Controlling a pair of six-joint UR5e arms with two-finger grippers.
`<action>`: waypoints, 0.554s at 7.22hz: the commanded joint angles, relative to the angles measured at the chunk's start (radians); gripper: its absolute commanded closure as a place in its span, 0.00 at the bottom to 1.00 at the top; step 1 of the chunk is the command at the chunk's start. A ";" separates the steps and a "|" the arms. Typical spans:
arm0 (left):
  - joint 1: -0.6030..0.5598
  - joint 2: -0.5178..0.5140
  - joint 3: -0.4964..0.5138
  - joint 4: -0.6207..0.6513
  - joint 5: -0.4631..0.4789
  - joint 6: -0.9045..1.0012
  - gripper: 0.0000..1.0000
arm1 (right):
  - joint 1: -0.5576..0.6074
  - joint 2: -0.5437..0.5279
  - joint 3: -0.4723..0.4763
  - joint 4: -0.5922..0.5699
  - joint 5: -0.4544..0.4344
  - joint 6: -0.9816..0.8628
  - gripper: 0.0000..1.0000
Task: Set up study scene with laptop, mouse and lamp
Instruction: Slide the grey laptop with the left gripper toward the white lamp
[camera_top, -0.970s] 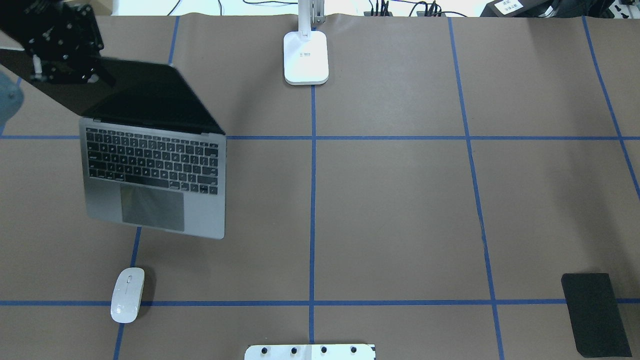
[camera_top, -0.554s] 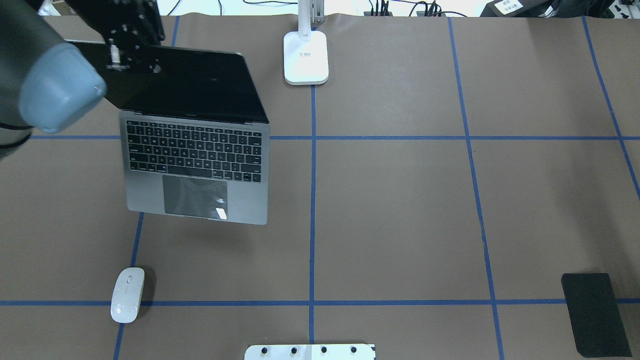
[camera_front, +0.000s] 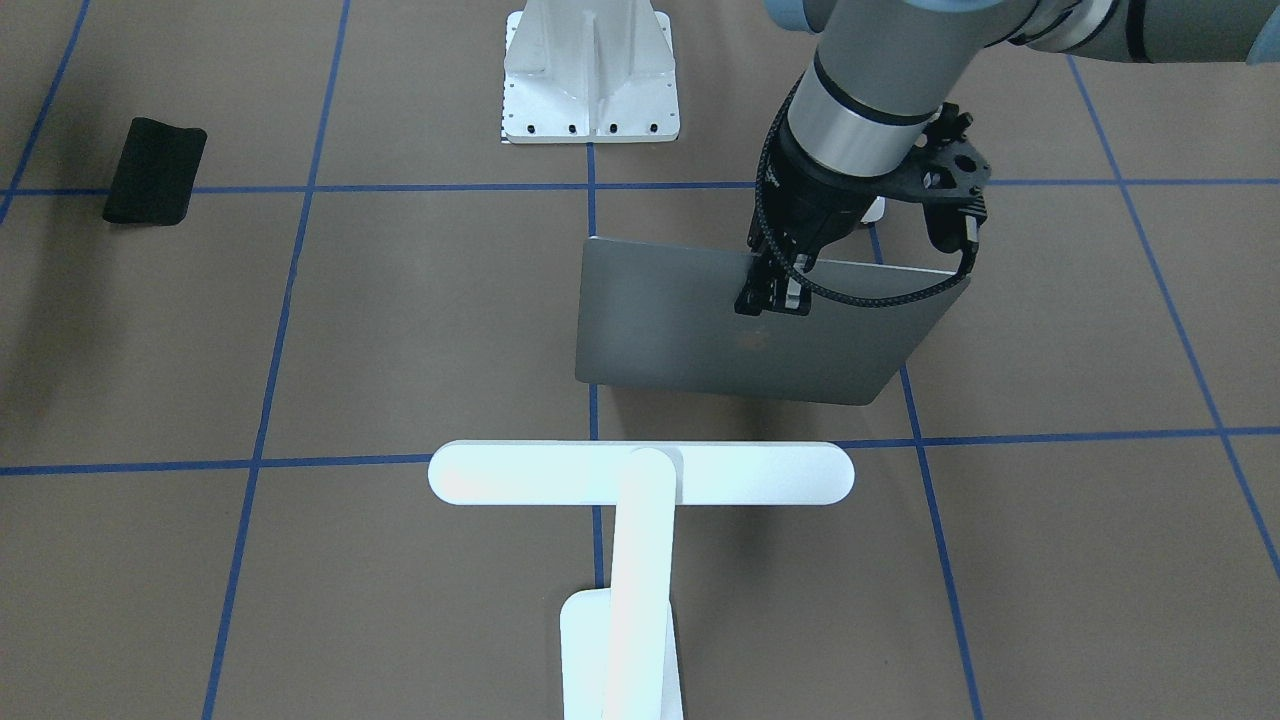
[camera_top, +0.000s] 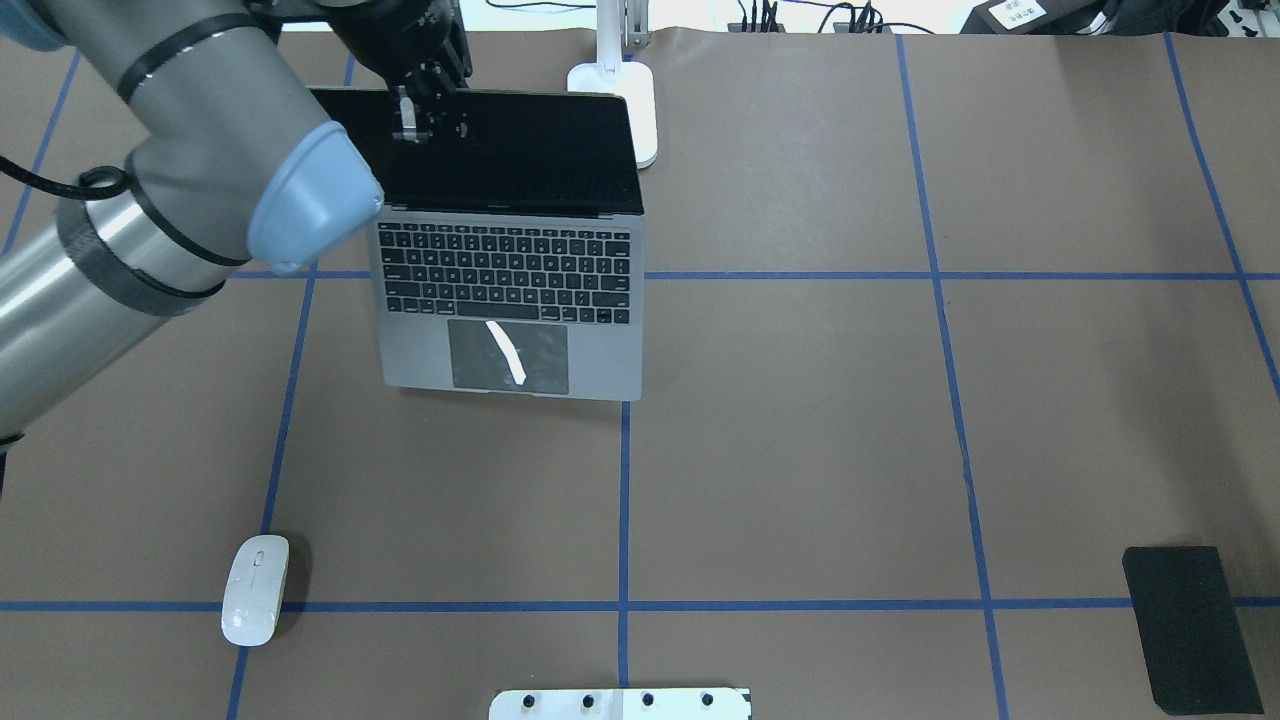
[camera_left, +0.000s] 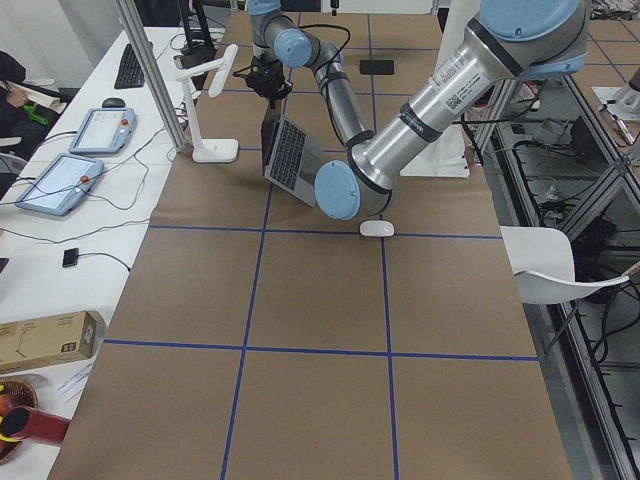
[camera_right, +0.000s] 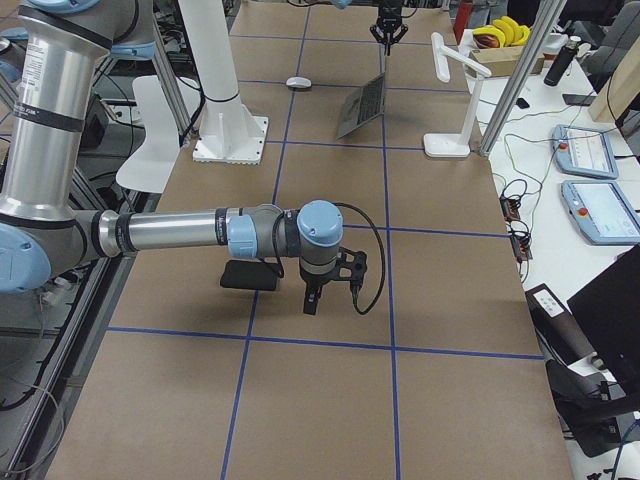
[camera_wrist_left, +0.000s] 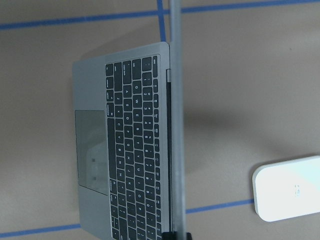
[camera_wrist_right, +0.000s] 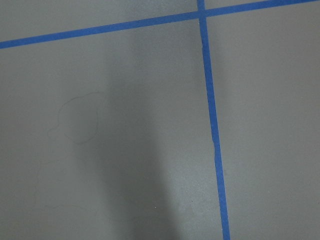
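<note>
Gripping open laptop (camera_top: 510, 290) by top edge of screen with left tool (camera_front: 770, 295), clamped tight on it. Placed left of centre tape line, screen just in front of lamp (camera_front: 760, 473) base. Faint apple logo on lid; key legends, lamp-base print too small to read. Right tool (camera_right: 310, 300) open, low over bare tabletop (camera_top: 800, 420). Well apart, near robot-side edge: mouse (camera_top: 255, 590).

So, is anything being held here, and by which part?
The left hand grips the laptop by its open lid's top edge. The right hand carries nothing visible.
</note>
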 joint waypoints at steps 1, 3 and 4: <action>0.051 -0.010 0.071 -0.131 0.084 -0.058 1.00 | 0.000 -0.012 0.000 0.000 0.005 0.000 0.00; 0.085 -0.012 0.149 -0.239 0.174 -0.114 1.00 | 0.000 -0.015 -0.002 0.000 0.005 0.000 0.00; 0.114 -0.007 0.171 -0.253 0.223 -0.125 1.00 | 0.000 -0.021 -0.002 0.000 0.005 0.000 0.00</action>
